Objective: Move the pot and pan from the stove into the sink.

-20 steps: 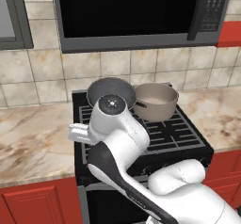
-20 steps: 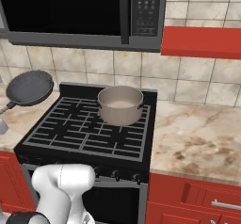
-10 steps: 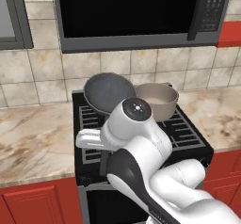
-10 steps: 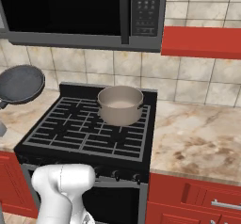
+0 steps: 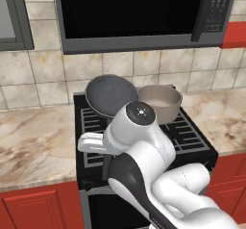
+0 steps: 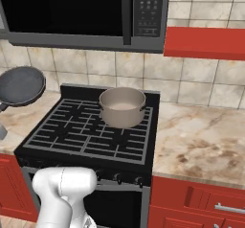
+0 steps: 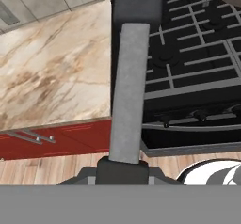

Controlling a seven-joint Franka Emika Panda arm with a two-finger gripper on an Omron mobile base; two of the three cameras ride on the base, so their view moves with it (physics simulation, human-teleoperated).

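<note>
you're in a home kitchen.
see the black gas range with cast grates [image 6: 91, 131], black built-in microwave [image 5: 134, 11], beige marble countertop [image 6: 201, 141], red cabinets [image 6: 196, 203].

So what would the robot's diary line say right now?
gripper: shut on pan handle | pan: lifted, tilted | pot: on stove | sink step: not done

In the left base view the pan [image 5: 111, 96] hangs tilted at centre frame, just beside the pot [image 5: 160, 103] on the stove [image 5: 190, 136]. The microwave [image 5: 134, 14] closes the space above. Bare marble counter [image 5: 33, 144] lies open at the lower left.
</note>
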